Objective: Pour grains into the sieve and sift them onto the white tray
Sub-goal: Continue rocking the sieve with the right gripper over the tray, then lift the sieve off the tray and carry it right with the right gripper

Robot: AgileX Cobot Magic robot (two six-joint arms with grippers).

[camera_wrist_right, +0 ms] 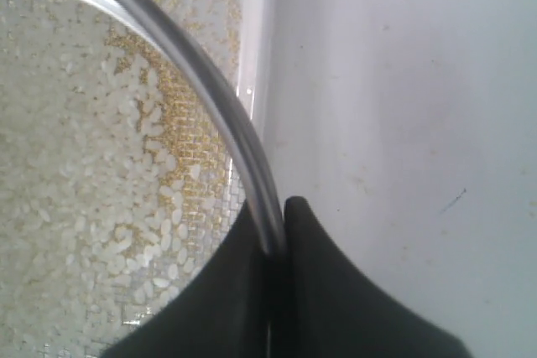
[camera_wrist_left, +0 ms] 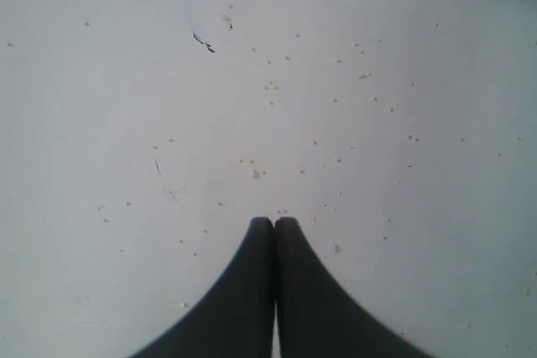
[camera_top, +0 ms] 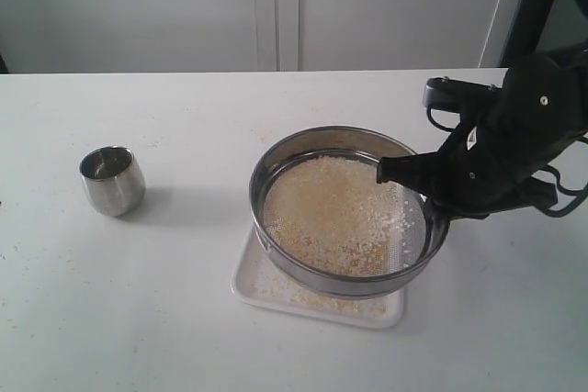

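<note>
In the exterior view the pouring looks done and I judge the sifting is under way. The grains (camera_top: 322,213) lie spread on the mesh of the sieve (camera_top: 276,161), and the white tray (camera_top: 246,287) sits directly beneath the sieve with yellow meal on it. My right gripper (camera_top: 404,172) clamps the sieve's rim on the side away from the steel cup (camera_top: 112,181), which stands well apart from the sieve.

In the left wrist view my left gripper (camera_wrist_left: 274,222) is closed on nothing, over the table (camera_wrist_left: 101,106) with stray grains; the sieve is not in sight.

In the right wrist view my jaws pinch the sieve's rim, whitish grains just inside it. Next, I think, comes gentle shaking, with the sieve held over the tray.
</note>
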